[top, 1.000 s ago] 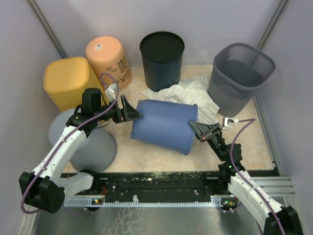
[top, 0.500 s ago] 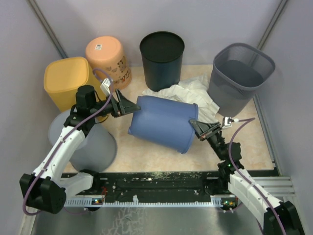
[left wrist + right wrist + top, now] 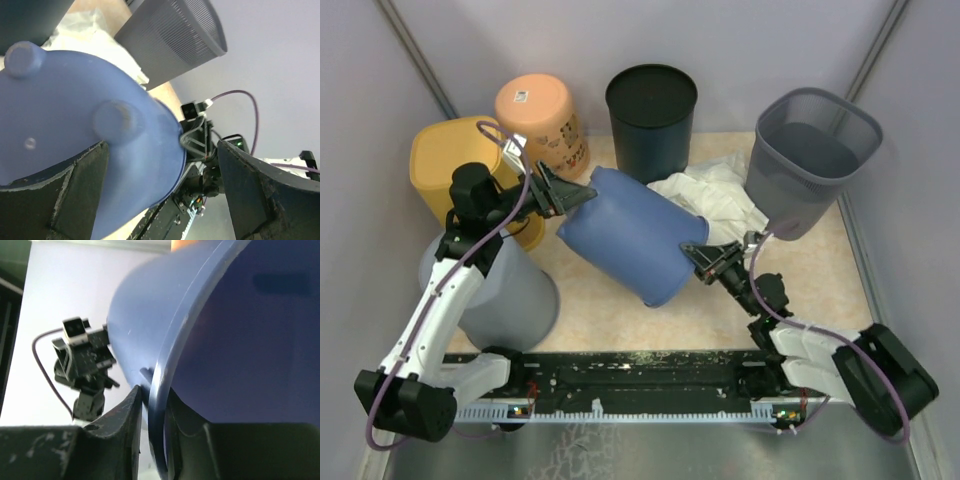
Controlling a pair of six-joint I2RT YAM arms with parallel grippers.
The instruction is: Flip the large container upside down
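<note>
Progress stands at roughly halfway, by my reckoning: the blue bin (image 3: 630, 240) lies tilted at mid-worktop (image 3: 820, 290), its base toward the back left and seemingly raised, its mouth low toward the front right, neither upright nor inverted. At the base, the left gripper (image 3: 576, 192) has its jaws spread wide, one jaw against the bottom's edge and the other well apart from it, so it props rather than grips. The right gripper (image 3: 697, 258) has its jaws nipped on the rim (image 3: 159, 390), the thin lip running between them. What is left, I judge, is to swing the base on over and set the mouth flat on the worktop. The bin is smooth matte plastic, a tapered round body with a rolled lip and small round feet (image 3: 112, 117) moulded into the bottom. Just beside it a crumpled white cloth (image 3: 720, 195) lies limp; the grey basket (image 3: 810, 150) behind is fine rigid mesh with rounded corners.
</note>
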